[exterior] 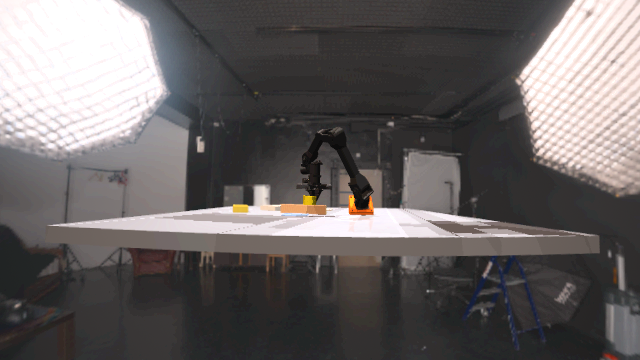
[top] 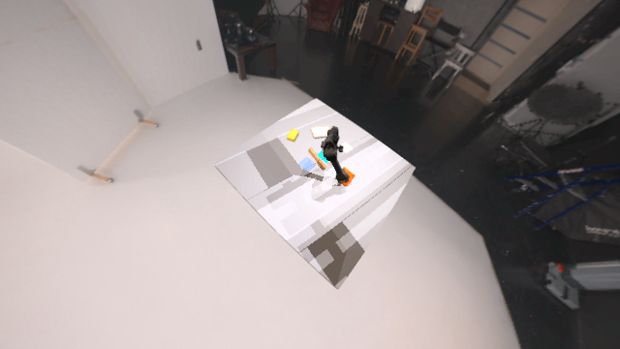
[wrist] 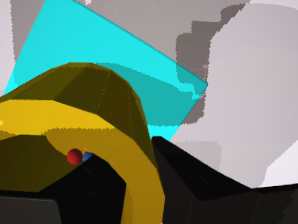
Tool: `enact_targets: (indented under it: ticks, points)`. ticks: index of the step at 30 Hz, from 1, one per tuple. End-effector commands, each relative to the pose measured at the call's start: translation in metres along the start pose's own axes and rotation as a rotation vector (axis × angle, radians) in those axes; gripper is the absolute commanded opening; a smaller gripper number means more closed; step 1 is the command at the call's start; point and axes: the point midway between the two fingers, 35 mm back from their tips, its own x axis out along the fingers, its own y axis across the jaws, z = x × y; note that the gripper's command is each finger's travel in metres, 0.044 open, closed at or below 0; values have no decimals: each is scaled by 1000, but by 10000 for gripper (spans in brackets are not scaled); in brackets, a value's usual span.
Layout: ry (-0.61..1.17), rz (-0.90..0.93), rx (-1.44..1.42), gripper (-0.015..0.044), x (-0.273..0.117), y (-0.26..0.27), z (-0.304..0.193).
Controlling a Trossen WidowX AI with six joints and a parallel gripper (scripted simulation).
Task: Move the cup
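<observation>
A yellow cup (exterior: 309,200) (wrist: 82,87) is upright, held in my gripper (exterior: 314,195) (wrist: 139,145), which is shut on its wall, with one dark finger inside the cup and one outside. A red marble (wrist: 74,156) and a blue marble (wrist: 87,157) show inside the cup. In the wrist view the cup covers the near part of the cyan pad (top: 323,157) (wrist: 55,30). The cup is low over the table; its base is hidden behind the wooden bar in the exterior view, so contact cannot be told. The blue pad (top: 306,165) lies beyond the bar. The top view does not show the cup.
The wooden bar (top: 316,157) (exterior: 295,208) lies between the two pads. A yellow block (top: 293,135) (exterior: 240,208) and a cream flat item (top: 318,132) lie farther off. A pale flat piece (top: 347,147) is beside the arm. The orange base (top: 350,177) (exterior: 367,211) is at the arm's foot.
</observation>
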Motion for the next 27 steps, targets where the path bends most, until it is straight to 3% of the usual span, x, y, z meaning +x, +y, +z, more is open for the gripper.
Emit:
enact_targets:
  ticks: [1, 19, 24, 27]
  points:
    - [7, 2, 7, 0, 7, -1, -2]
    - [2, 0, 0, 0, 8, 0, -1]
    - [2, 0, 0, 131, 8, 0, -1]
    - [2, 0, 0, 147, 8, 0, -1]
